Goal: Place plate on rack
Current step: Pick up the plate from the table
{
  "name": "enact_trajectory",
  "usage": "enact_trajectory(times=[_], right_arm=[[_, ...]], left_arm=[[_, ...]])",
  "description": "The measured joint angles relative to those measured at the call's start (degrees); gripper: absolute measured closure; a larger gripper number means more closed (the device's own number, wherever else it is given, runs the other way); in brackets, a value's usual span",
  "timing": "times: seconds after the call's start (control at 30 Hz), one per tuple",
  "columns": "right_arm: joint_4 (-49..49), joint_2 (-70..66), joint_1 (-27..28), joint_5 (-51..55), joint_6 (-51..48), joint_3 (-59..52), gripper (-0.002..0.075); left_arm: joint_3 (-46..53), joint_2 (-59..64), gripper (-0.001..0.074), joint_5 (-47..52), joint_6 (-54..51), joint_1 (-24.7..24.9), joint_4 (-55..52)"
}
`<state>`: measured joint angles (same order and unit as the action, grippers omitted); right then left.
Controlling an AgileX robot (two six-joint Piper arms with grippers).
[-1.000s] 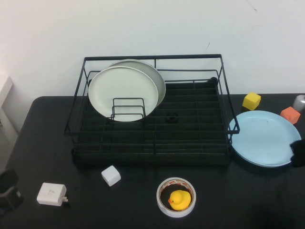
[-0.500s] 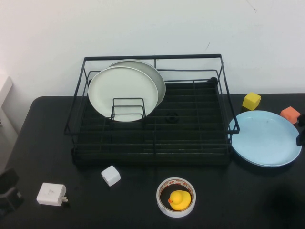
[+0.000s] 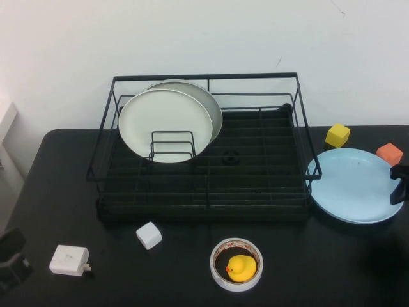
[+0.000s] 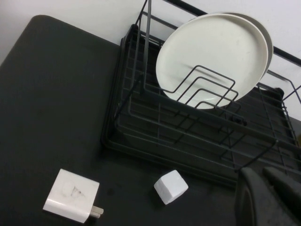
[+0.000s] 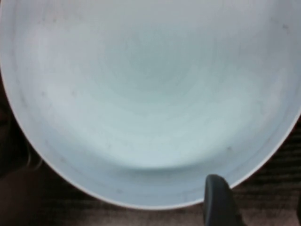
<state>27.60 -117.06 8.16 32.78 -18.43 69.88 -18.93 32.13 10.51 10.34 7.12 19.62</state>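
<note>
The light-blue plate (image 3: 353, 185) lies flat on the black table, right of the black wire rack (image 3: 204, 77), its left rim touching or slightly under the rack's corner. My right gripper (image 3: 399, 183) is at the plate's right rim, low over the table, and is open. In the right wrist view the plate (image 5: 146, 94) fills the picture. One finger (image 5: 217, 202) overlaps its rim there, and the gripper (image 5: 257, 195) holds nothing. My left gripper (image 3: 10, 257) is parked at the front left corner, shut and empty. In the left wrist view it (image 4: 270, 188) shows in front of the rack (image 4: 141, 89).
A cream-white plate (image 3: 165, 125) and a grey-rimmed plate (image 3: 215, 110) stand in the rack's small divider (image 3: 172, 146). A yellow cube (image 3: 337, 135) and an orange cube (image 3: 389, 153) sit behind the blue plate. A white cube (image 3: 148, 235), a white charger (image 3: 69, 260) and a tape roll holding a yellow duck (image 3: 236, 263) lie in front.
My right gripper has moved from the plate's front right rim to farther back along the right rim. The plate and the left arm have not moved.
</note>
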Motion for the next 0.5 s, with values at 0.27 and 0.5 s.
enact_trajectory(times=[0.27,0.5], right_arm=[[-0.1,-0.8,0.0,-5.2,0.0,0.0,0.0388],[0.9,-3.3,0.0,-7.7,-0.1,0.0,0.0388]], left_arm=[[0.0,0.0,0.0737,-0.3,0.0,0.0,0.0],[0.0,0.0,0.0737,-0.9,-0.1,0.0,0.0]])
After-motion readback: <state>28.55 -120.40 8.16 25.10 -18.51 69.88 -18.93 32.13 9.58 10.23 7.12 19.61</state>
